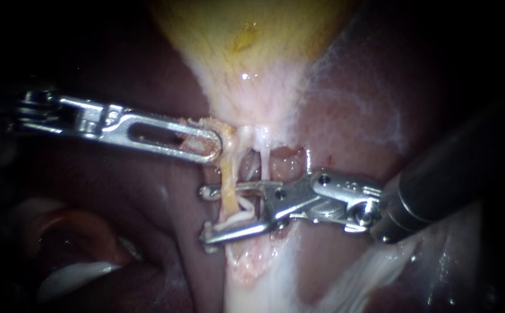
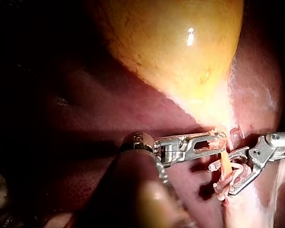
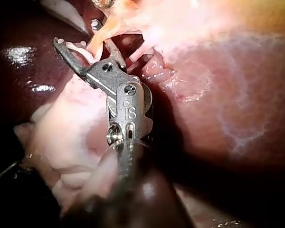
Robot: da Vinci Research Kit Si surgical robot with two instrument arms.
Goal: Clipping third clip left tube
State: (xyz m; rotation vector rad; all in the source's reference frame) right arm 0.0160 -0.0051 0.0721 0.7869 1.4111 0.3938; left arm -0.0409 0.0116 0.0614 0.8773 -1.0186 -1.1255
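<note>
R instrument (image 1: 206, 214) is sitting w/ jaws open, straddling the left tube (image 1: 228, 179), which is running crosswise btwn them. L instrument (image 1: 213, 148) is gripping gallbladder (image 1: 246, 69) neck just above.

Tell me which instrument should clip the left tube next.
Right. The silver right instrument stands open around the pale orange left tube; the silver left instrument is busy, shut on pale tissue above it.
</note>
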